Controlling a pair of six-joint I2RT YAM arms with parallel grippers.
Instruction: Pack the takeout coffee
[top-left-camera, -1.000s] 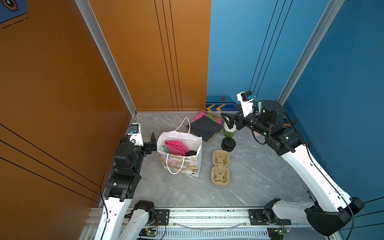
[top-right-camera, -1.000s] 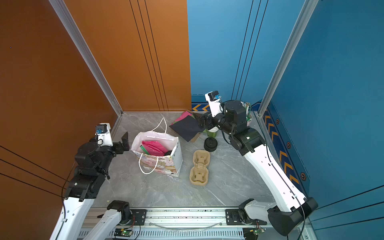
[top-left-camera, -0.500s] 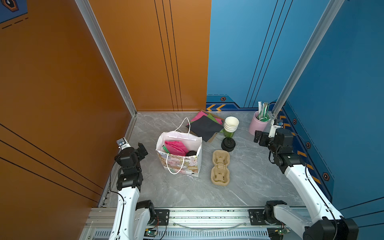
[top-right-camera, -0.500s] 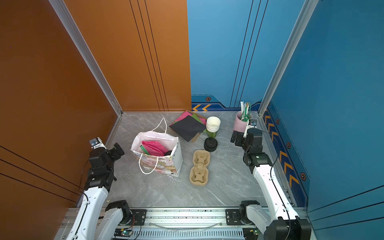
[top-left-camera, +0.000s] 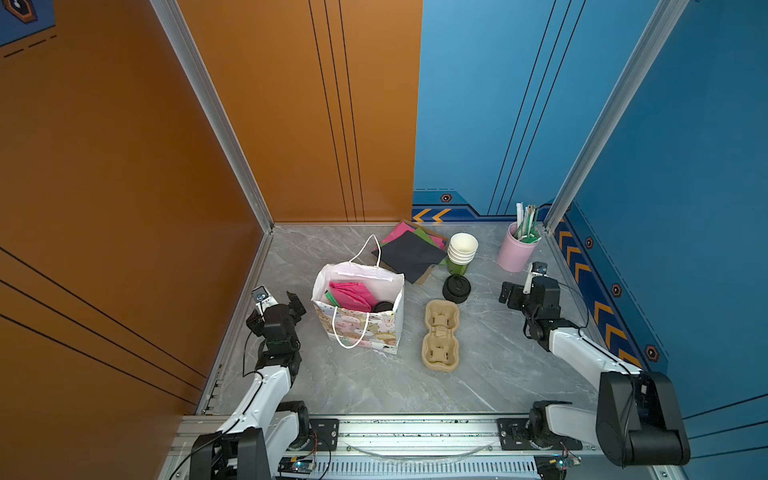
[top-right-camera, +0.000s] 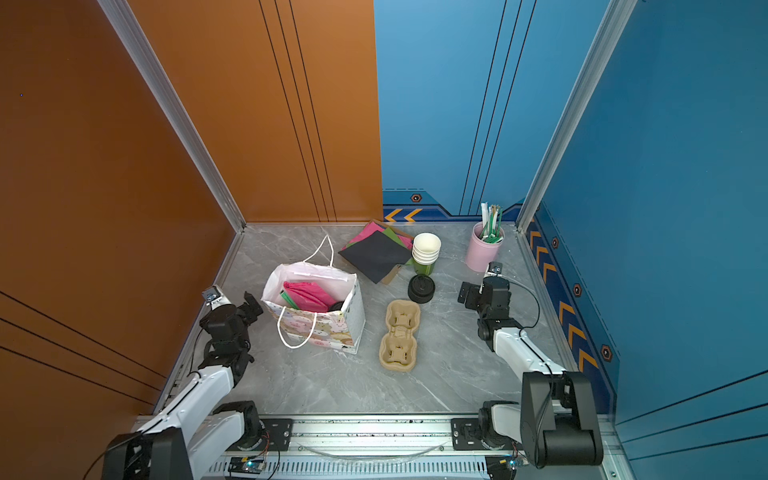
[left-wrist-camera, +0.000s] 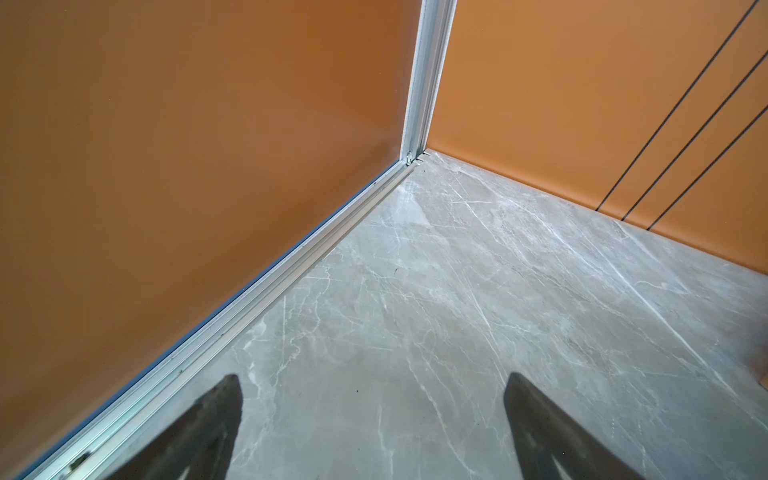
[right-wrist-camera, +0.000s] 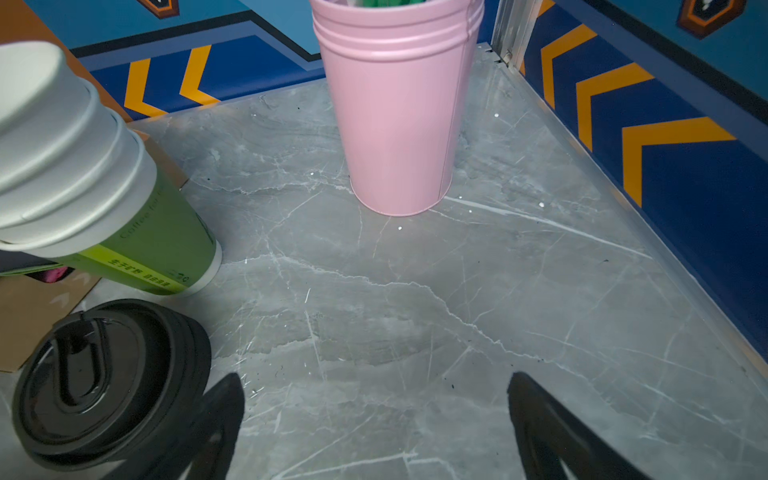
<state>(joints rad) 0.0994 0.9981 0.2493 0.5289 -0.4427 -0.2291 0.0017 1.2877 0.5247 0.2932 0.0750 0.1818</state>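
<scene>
The coffee (top-left-camera: 382, 306) stands inside the bag (top-left-camera: 374, 328) at frame centre, with only its black lid showing. The left gripper (top-left-camera: 297, 303), left of the bag, and the right gripper (top-left-camera: 506, 294), right of the lids (top-left-camera: 456, 288), both gape empty.

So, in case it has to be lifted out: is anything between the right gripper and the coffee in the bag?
Yes: the stack of black lids and the bag's side wall lie between the right gripper and the coffee. From above, nothing covers it.
</scene>
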